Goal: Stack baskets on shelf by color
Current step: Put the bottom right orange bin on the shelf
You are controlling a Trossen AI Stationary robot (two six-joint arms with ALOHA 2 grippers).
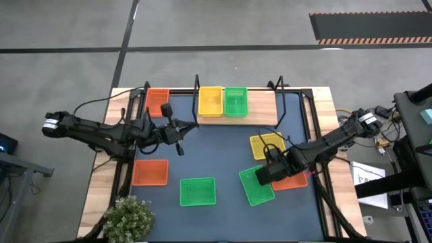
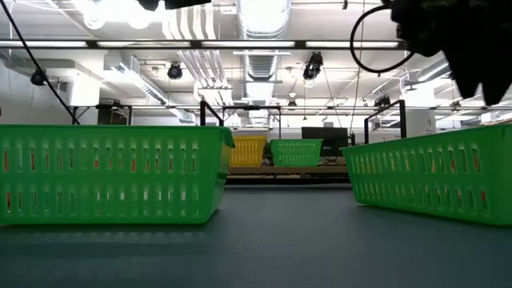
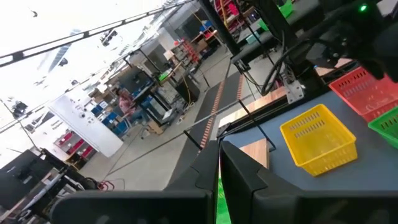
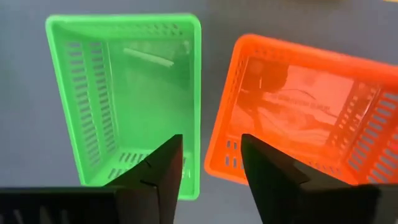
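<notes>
The right tool hangs over the near right part of the tabletop, its fingers spread with nothing between them. Straight under it, in the right wrist view, a green basket and a red-orange basket lie side by side, close but not quite touching, long sides roughly at right angles. The open jaws straddle the gap: one finger sits over the green basket's near wall, the other over the red-orange one's corner. Which rim it will take I cannot tell; a small sideways shift decides it.

The shelf lies well away at the far edge, with a yellow basket and a green one on the board and a red-orange one by its left end.

The left tool waits nearer the shelf; its fingers appear pressed close in the left wrist view, holding nothing
</notes>
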